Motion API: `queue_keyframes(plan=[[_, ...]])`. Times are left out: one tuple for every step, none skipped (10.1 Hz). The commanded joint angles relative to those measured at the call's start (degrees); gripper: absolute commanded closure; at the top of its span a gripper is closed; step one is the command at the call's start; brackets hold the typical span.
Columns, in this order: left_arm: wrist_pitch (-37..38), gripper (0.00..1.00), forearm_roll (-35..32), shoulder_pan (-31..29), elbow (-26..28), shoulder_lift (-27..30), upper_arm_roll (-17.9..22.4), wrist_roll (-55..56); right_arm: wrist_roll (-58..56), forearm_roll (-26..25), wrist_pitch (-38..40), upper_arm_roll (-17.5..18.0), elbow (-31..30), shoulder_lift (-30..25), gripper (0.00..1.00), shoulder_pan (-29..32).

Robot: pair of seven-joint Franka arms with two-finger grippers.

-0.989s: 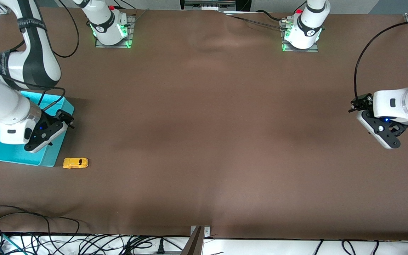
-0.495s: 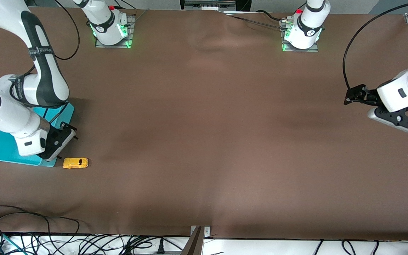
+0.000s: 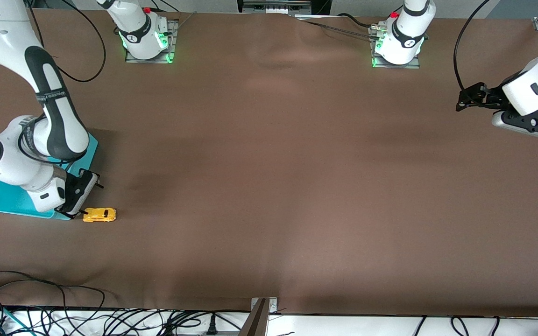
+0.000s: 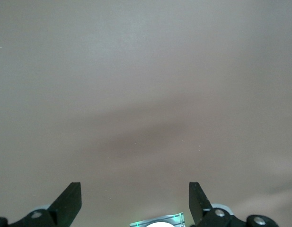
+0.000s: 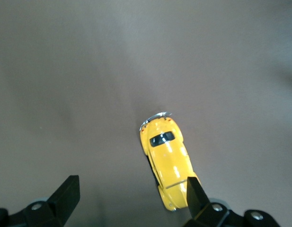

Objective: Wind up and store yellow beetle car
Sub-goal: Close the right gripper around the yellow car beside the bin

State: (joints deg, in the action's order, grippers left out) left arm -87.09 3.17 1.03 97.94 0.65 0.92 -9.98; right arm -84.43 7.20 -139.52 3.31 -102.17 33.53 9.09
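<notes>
The yellow beetle car (image 3: 99, 214) stands on the brown table beside the front corner of the turquoise bin (image 3: 3, 201). In the right wrist view the car (image 5: 166, 160) lies close to one finger of my right gripper (image 5: 130, 201), which is open and empty. In the front view my right gripper (image 3: 76, 209) hangs low over the bin's corner, just beside the car. My left gripper (image 3: 469, 99) is open and empty, up over the bare table at the left arm's end; its wrist view (image 4: 135, 203) shows tabletop and, at the bottom edge, part of an arm base.
The table is covered by a brown cloth. The two arm bases (image 3: 145, 39) (image 3: 397, 44) stand along the back edge. Loose cables (image 3: 40, 312) lie below the table's front edge.
My right gripper has moved from over the bin toward the car and come lower, ending just beside it. My left gripper has lifted and swung toward the bases. The car has not moved.
</notes>
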Motion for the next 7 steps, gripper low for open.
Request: queue_keyframes(plan=[[-1.1,0.0,0.9,0.1,-0.1,0.6,0.2,3.0,-6.0,1.8,0.3,0.7,5.8,4.6,0.0,-0.2],[-1.8,0.0,0.9,0.1,-1.4,-0.8,0.5,2.4,-7.0,1.6,0.6,0.8,7.2,5.5,0.0,-0.3],[-1.8,0.0,0.9,0.4,-1.9,-2.0,0.5,3.2,-8.8,1.5,0.6,0.8,8.2,6.5,0.0,-0.3],[-1.8,0.0,0.9,0.2,-3.4,-3.6,0.6,3.1,-11.5,1.4,1.0,0.8,10.7,8.8,0.0,-0.3],[-1.8,0.0,1.0,0.1,-5.1,-4.1,0.6,3.2,-12.2,1.4,3.4,0.8,13.8,11.0,0.0,-0.3],[-1.8,0.0,1.0,0.0,-6.2,-4.1,0.7,3.2,-12.2,1.4,6.3,0.8,16.8,12.8,0.0,-0.4],[-1.8,0.0,0.9,-0.4,-7.4,-4.1,1.2,2.9,-12.2,1.4,7.4,0.8,18.0,13.9,0.0,-0.4]])
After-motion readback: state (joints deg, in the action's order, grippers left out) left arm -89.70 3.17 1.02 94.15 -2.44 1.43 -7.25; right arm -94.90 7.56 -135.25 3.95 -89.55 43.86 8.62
